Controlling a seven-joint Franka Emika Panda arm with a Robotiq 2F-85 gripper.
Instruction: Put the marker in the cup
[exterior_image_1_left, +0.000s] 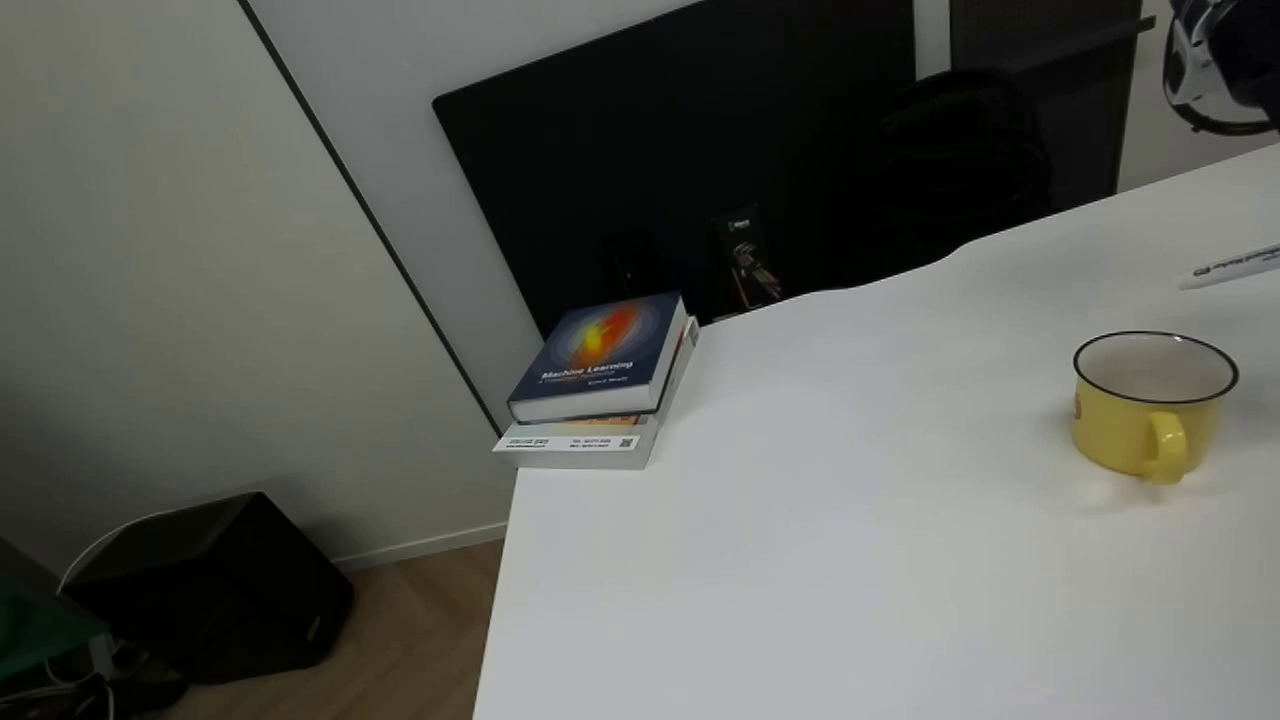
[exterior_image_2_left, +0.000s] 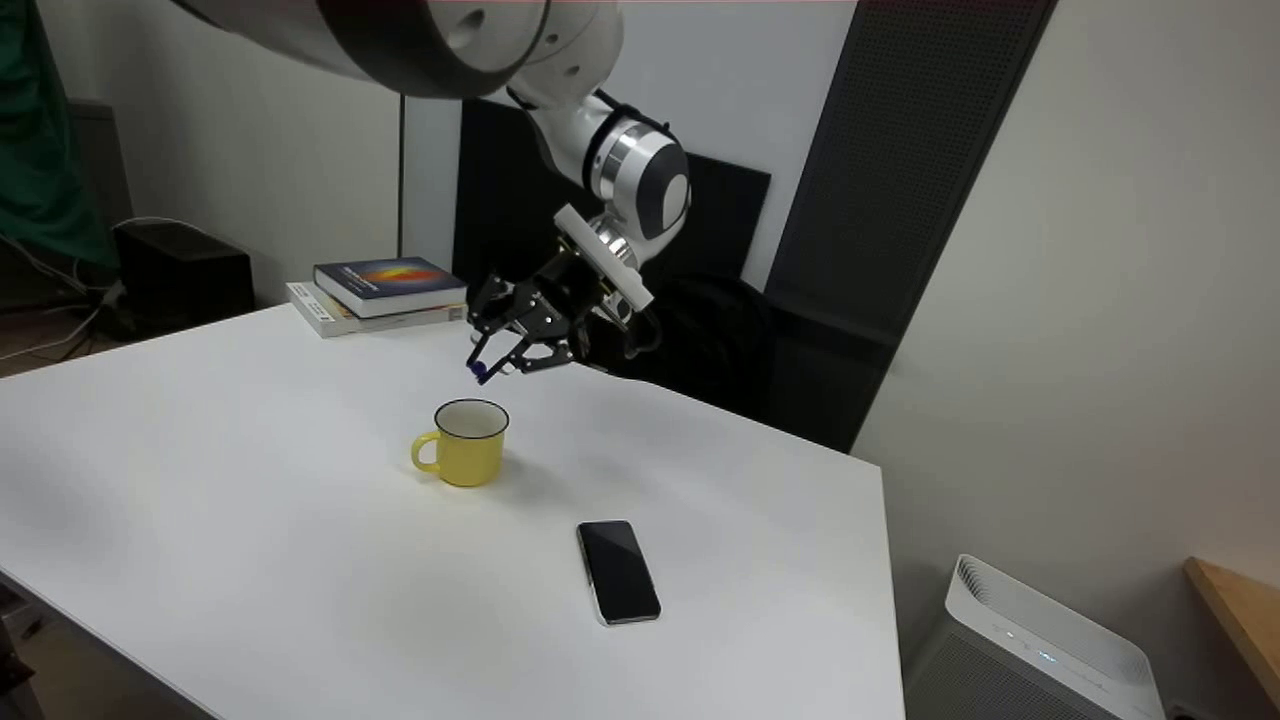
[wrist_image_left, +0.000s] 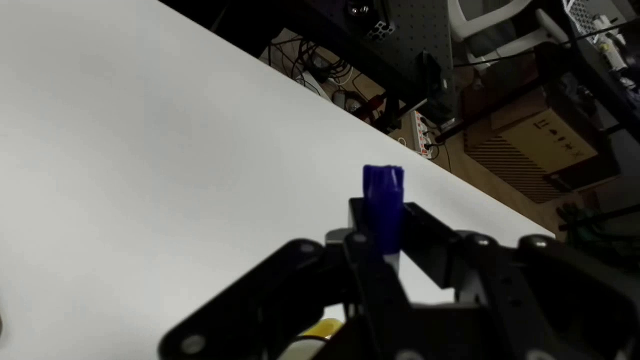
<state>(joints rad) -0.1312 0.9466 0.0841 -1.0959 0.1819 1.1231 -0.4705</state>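
Note:
My gripper (exterior_image_2_left: 481, 374) is shut on the marker and holds it above the table, higher than the cup and a little behind it in an exterior view. In the wrist view the marker's blue cap (wrist_image_left: 383, 200) sticks out between the fingertips, and a bit of white body shows below it. The marker's whitish body (exterior_image_1_left: 1237, 266) shows at the right edge of an exterior view, where the fingers are out of frame. The yellow cup (exterior_image_1_left: 1148, 430) stands upright on the table, also in an exterior view (exterior_image_2_left: 468, 458). In the wrist view the cup (wrist_image_left: 324, 328) is mostly hidden behind the gripper.
A black phone (exterior_image_2_left: 618, 572) lies on the white table (exterior_image_2_left: 300, 560). Two stacked books (exterior_image_1_left: 597, 360) lie at a table corner, also in an exterior view (exterior_image_2_left: 388, 288). A large dark panel (exterior_image_1_left: 690, 150) stands behind the table. A white appliance (exterior_image_2_left: 1050, 650) stands beyond the table's edge.

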